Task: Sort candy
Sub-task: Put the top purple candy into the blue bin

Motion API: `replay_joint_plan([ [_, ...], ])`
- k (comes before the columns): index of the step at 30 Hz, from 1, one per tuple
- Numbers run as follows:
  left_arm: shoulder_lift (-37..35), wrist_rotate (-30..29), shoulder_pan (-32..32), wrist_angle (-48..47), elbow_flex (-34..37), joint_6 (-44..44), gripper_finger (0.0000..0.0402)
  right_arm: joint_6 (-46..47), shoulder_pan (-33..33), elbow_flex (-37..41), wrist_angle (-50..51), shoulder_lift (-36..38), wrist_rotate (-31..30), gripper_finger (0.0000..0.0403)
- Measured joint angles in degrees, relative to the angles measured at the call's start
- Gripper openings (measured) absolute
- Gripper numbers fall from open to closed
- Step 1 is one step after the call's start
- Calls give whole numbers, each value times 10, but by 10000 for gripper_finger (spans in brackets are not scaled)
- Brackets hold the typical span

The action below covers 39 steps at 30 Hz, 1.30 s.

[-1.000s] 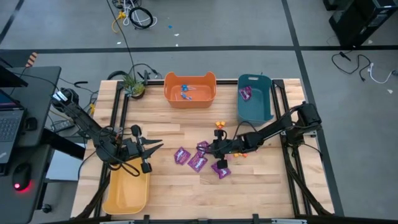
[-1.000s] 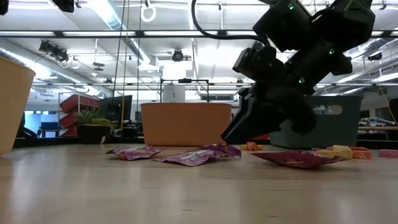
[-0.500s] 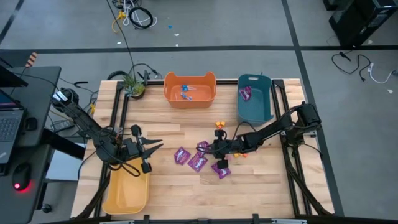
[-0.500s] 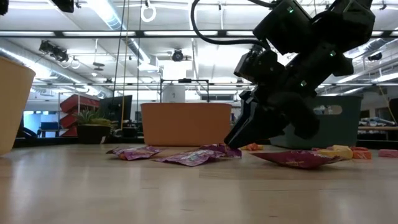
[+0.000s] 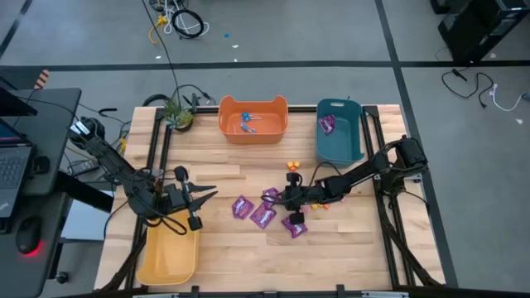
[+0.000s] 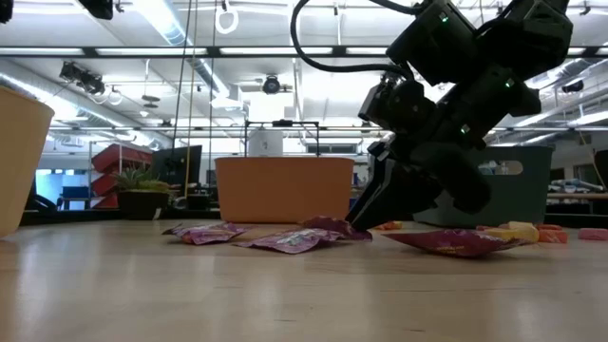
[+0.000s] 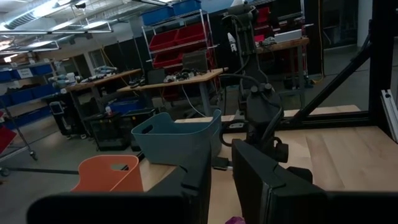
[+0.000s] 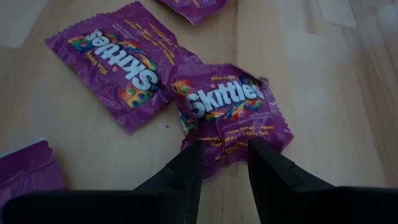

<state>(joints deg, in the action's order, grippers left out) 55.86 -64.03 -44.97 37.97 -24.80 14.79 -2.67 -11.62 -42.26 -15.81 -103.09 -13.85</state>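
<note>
On the wooden counter, purple packets reading "Skittles" lie mid-counter; the right tool sits open at one packet's edge; the left tool hovers apart, slightly spread

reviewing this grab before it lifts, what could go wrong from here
1. The right gripper is set to pinch only the edge of a purple Skittles packet, so the packet may slip out on the lift.
2. That packet overlaps a second purple packet; lifting could drag it along.
3. Small orange pieces lie between the pile and the teal bin; a low carry might scatter them.
The left gripper waits above the yellow bin.
</note>
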Motion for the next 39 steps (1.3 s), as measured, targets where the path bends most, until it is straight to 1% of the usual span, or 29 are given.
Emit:
replay_joint_plan([
  [9, 0, 0, 0, 0, 0, 0, 67, 1, 0, 0, 8, 0, 0, 114],
  [13, 0, 0, 0, 0, 0, 0, 67, 2, 0, 0, 10, 0, 0, 106],
  [28, 0, 0, 0, -1, 0, -1, 67, 1, 1, 0, 14, 0, 5, 53],
  [31, 0, 0, 0, -2, 0, -1, 67, 3, 2, 0, 14, 0, 19, 37],
  [34, 0, 0, 0, -2, 0, -1, 67, 16, 8, 0, 23, 0, 36, 10],
  [39, 0, 0, 0, -2, 0, -1, 67, 31, 14, 0, 32, 1, 48, 2],
])
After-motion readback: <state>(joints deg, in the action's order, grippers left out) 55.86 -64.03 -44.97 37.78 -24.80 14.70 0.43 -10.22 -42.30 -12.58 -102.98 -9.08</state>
